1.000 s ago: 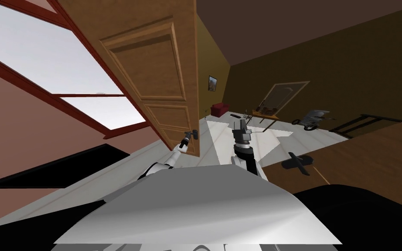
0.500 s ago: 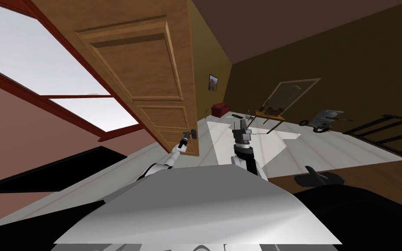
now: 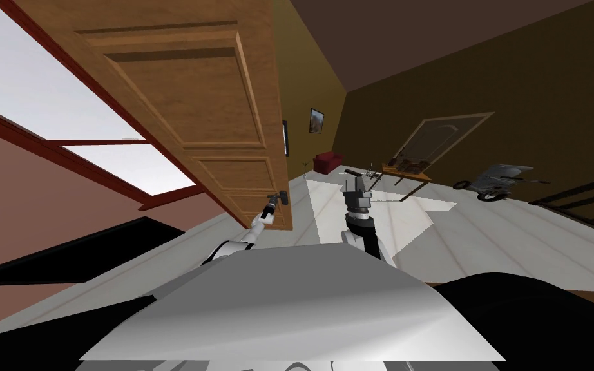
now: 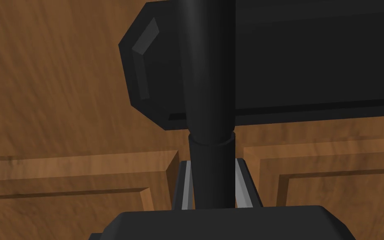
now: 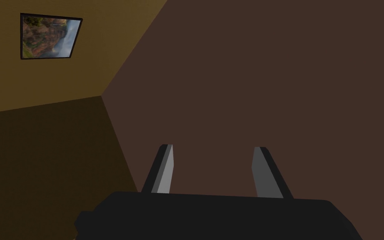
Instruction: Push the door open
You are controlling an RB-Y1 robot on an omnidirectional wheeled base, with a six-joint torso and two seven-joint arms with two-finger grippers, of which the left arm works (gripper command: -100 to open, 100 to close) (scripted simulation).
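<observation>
Just left of centre in the head view, the left gripper (image 3: 274, 207) pinches the door's black handle (image 4: 210, 83), its fingers (image 4: 241, 183) pressed to the handle's sides (the left wrist view shows this close up). Beside it at centre, the right gripper (image 3: 354, 181) points upward, fingers spread. The brown panelled door (image 3: 180, 96) spans the upper left.

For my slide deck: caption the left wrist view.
Left gripper shut on the black handle of the brown panelled door.
</observation>
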